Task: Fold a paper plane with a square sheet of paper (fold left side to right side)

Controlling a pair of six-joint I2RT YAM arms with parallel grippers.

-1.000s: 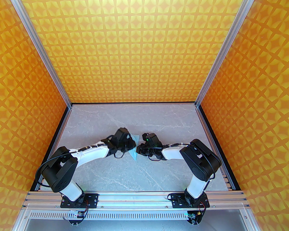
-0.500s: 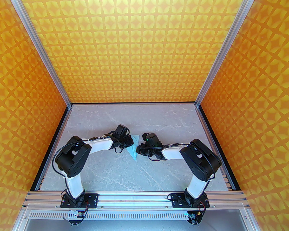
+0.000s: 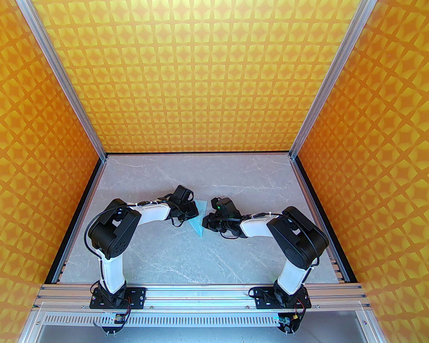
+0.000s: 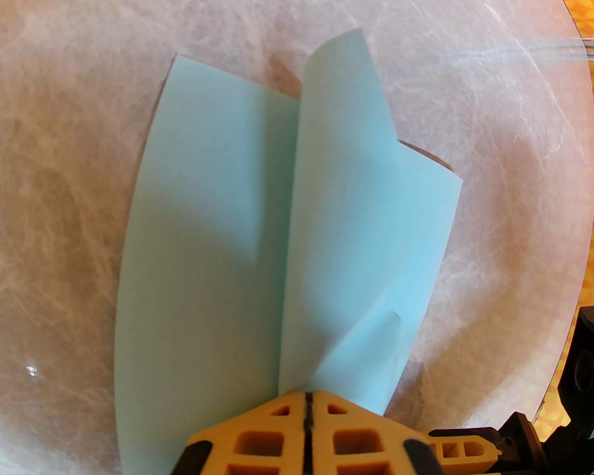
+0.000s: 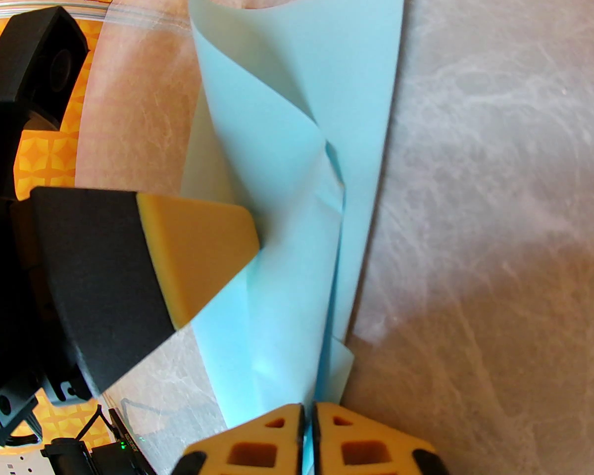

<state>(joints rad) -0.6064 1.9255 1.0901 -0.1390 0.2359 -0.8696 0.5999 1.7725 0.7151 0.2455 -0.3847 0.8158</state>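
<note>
From above: found the paper [image 3: 199, 227] near the middle of the table [image 3: 243, 177], a narrow pale-blue piece with its point toward the arms. Found it between the left gripper [image 3: 195, 215] and the right gripper [image 3: 206, 223], both close against it. Could not judge the fingers from this height.

From the left wrist: saw the left gripper [image 4: 307, 398] with its fingers pressed together, only a thin seam between them. Seemed to nip the lower end of one raised flap. Noted this flap standing up along the middle crease, with the rest of the paper [image 4: 198, 265] lying low on the table at both sides.

From the right wrist: saw the right gripper [image 5: 307, 411] closed on one narrow end of the paper [image 5: 366, 117], a strip of blue showing between the fingers. Noted also one finger of the left gripper touching the curled flap from the left side.

Judged the paper very light, thin and floppy. Likely to curl by itself, to keep a crease, to crumple or tear under a hard pull, and to slide on the smooth table. Best taken at an edge or corner of the flap, with the other end pinned down, and carried over to the right slowly.
</note>
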